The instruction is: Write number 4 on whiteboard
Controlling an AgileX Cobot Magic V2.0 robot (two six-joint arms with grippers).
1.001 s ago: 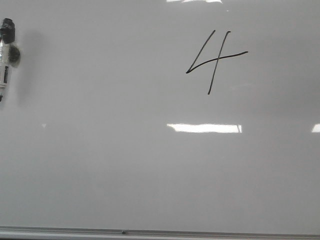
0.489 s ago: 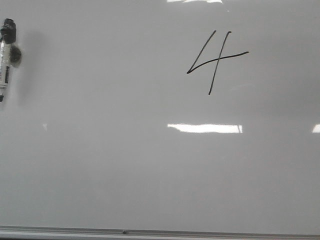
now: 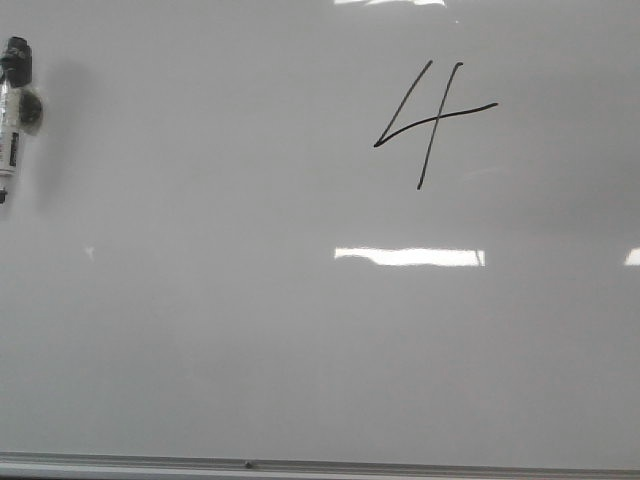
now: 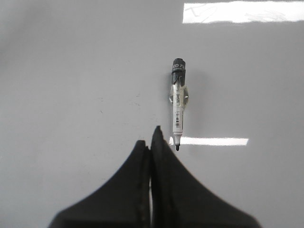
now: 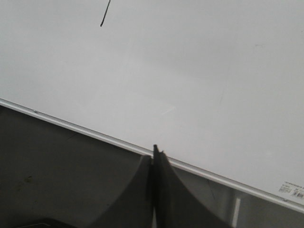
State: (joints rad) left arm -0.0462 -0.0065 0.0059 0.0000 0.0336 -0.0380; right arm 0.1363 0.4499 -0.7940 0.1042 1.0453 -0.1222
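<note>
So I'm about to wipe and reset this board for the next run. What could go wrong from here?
The marker lies uncapped on the whiteboard, so its tip may dry out or smear ink if nudged. The number 4 could smudge if an arm sweeps across it. The left gripper, shut and empty, sits close to the marker's tip.

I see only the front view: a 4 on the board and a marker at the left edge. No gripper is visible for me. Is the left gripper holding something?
Observer: No. In the left wrist view the left gripper is shut and empty; the marker lies apart from it on the whiteboard.
Operator: Does the marker have its cap on?
Observer: The dark tip points toward the fingers and looks uncapped.
Operator: And the right gripper?
Observer: The right gripper is shut on nothing, over the board's frame edge; one end of a stroke of the number 4 shows beyond.
</note>
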